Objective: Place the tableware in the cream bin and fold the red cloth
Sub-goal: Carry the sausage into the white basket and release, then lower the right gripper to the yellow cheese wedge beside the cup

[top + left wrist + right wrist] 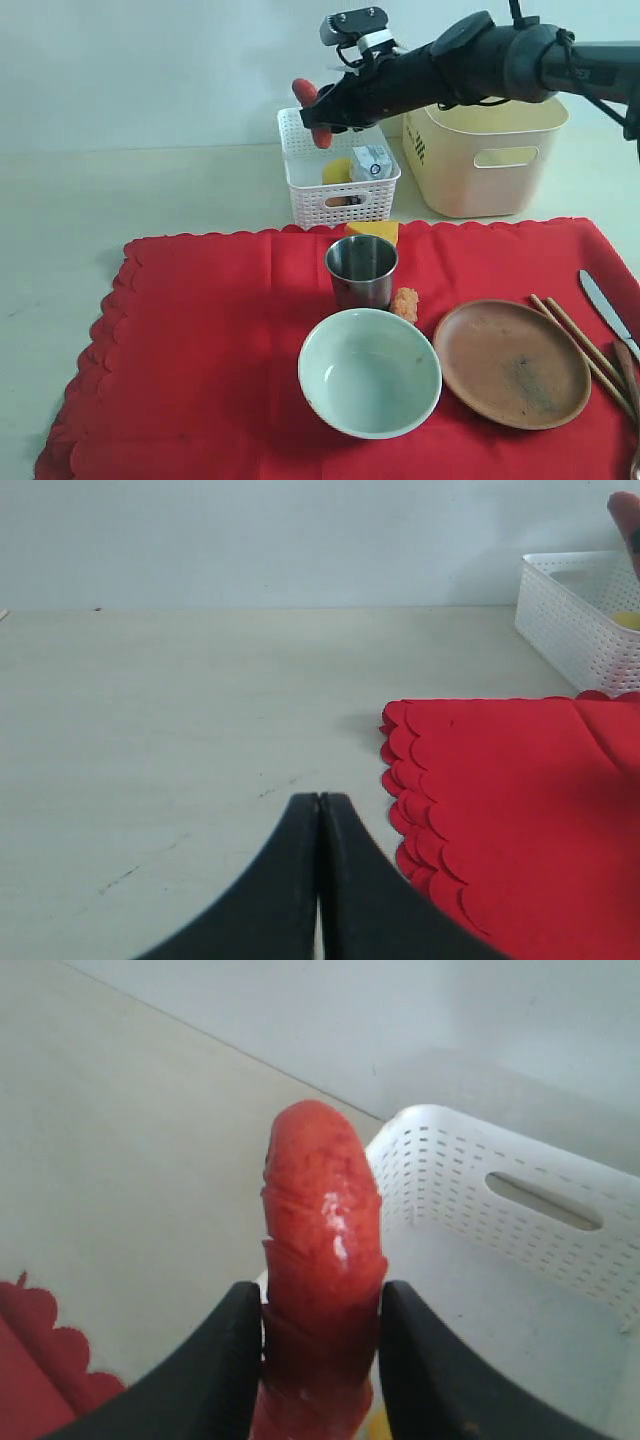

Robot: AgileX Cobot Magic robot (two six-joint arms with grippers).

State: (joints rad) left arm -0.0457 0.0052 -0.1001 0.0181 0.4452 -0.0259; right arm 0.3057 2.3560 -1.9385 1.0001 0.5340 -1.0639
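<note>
The red cloth [220,340] lies spread flat, scalloped edge showing [510,800]. On it stand a steel cup [361,270], a pale bowl [370,372] and a brown plate [512,362]. Chopsticks [580,345] and a knife [605,305] lie at the right edge. The cream bin [490,150] stands behind the cloth on the right. My right gripper [318,110] [322,1305] hangs over the white basket's left rim, shut on a red sausage [322,1210]. My left gripper [319,800] is shut and empty over bare table beside the cloth's corner.
The white lattice basket [335,170] [500,1220] sits left of the bin, holding a lemon [337,170] and a small carton [372,162]. A yellow wedge [372,231] and an orange fried piece [405,303] lie on the cloth by the cup.
</note>
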